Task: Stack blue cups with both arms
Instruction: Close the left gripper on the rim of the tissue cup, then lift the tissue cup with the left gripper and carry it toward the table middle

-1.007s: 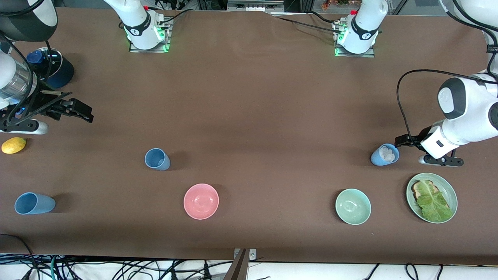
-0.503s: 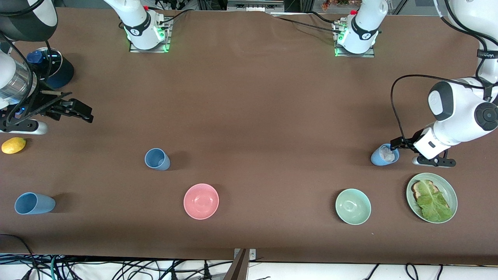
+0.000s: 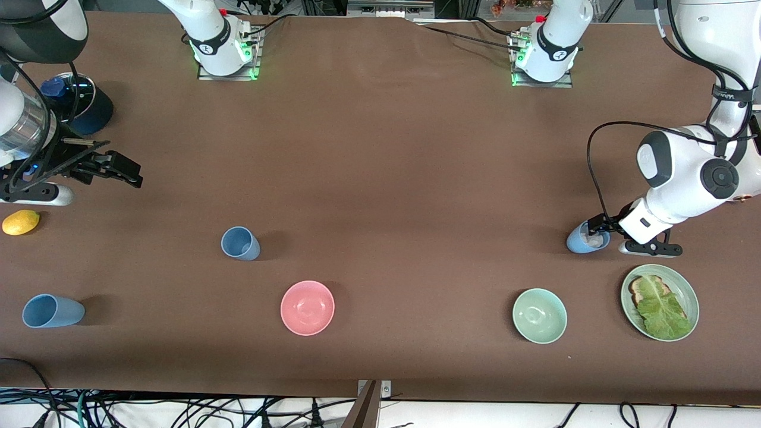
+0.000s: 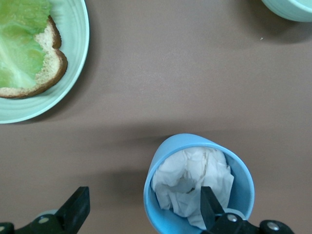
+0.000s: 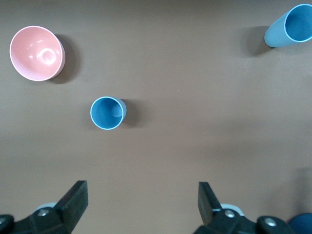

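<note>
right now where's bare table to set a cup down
The widest free patch lies in the middle of the table, between the two arms. It is crowded at the left arm's end: paper-filled blue cup, left gripper, sandwich plate.

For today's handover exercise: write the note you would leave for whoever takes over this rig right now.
Left gripper: open, over the blue cup with crumpled paper, one finger inside its rim, no grip yet.
Right gripper: open, waiting at its end of the table.
Two empty blue cups: one upright beside the pink bowl, one upright nearer the front camera.
Done: nothing stacked.
Left: pick up the cups and stack all three.
</note>
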Robot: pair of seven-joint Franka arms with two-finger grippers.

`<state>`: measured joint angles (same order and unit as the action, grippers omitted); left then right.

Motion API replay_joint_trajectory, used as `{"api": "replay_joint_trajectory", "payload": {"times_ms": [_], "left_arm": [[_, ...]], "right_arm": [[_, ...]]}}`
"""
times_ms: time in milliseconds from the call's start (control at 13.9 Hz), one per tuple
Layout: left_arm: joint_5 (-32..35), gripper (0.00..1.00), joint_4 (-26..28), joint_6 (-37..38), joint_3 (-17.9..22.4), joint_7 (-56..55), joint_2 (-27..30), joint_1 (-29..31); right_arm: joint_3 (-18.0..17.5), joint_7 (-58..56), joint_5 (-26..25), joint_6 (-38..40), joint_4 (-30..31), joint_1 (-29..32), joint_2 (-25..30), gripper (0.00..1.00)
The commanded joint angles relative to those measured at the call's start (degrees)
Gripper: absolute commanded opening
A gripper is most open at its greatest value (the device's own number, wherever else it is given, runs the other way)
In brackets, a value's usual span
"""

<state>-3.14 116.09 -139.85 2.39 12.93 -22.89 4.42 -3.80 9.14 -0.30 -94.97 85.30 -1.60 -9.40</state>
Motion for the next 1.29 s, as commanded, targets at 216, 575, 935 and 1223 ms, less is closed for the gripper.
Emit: {"api": "replay_joint_trajectory", "payload": {"times_ms": [216, 575, 935, 1223], "left_arm": [[-0.1, 0.93, 0.7, -3.5, 0.2, 1.1, -1.2, -0.2], [-0.2, 0.00, 0.8, -3.7, 0.1, 1.1, -1.0, 0.2], [-0.2, 0.00, 0.7, -3.1, 0.1, 1.2, -0.8, 0.0], [-0.1, 0.00, -0.2, 0.1, 0.0, 1.2, 0.2, -0.1]], "right_arm": [[-0.3, -0.5, 0.0, 0.4, -1.1, 0.3, -0.1, 1.00], [-0.3, -0.5, 0.0, 0.4, -1.1, 0.3, -0.1, 1.00], [-0.3, -0.5, 0.0, 0.4, -1.1, 0.3, -0.1, 1.00], [-0.3, -0.5, 0.0, 0.4, -1.1, 0.3, -0.1, 1.00]]}}
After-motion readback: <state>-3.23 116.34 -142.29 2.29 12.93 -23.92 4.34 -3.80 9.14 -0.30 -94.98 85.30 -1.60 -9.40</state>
